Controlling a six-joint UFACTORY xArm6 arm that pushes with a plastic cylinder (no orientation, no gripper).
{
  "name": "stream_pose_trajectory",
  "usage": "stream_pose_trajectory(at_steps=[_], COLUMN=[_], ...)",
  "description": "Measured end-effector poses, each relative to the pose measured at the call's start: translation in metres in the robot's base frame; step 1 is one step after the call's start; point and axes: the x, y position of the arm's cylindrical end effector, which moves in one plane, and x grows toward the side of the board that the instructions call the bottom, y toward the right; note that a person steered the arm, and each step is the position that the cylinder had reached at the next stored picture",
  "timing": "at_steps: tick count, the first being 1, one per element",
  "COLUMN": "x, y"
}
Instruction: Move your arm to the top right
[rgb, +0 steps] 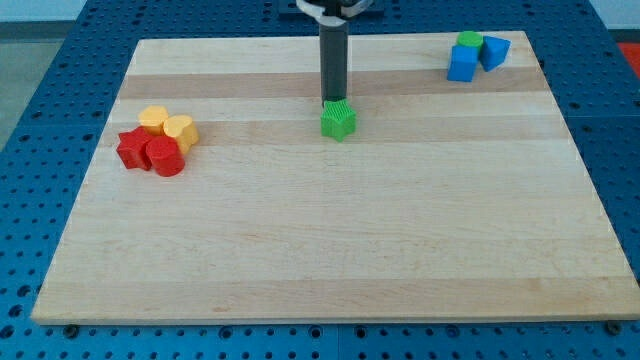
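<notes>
Overhead, at the view's top centre: straight dark rod, smooth and matte, upper end cut off by the frame edge under a white and black fitting. My tip touching or just behind the top of a green star-shaped block, ridged sides, glossy plastic look. No hand anywhere on this rig, so nothing open, nothing closed, nothing held.

Pale wooden counter, planks with lengthwise grain, lying on a blue perforated base.

Top right corner, well apart from my tip: green cylinder, partly hidden behind a blue cube-like block, and just beside them a blue wedge-like block; exact shapes hard to settle, all three touching or nearly so.

Left side: tight cluster of four. Yellow hexagonal block and yellow heart-shaped block at the back; red star-like block and red cylinder in front, the red ones overlapping the lower edges of the yellow ones.
</notes>
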Motion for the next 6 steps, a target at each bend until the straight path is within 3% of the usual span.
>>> stream_pose_trajectory(at_steps=[1, 3, 5, 6], x=[0.002, -0.088, -0.155, -0.158], y=[-0.002, 0.022, 0.109, 0.162])
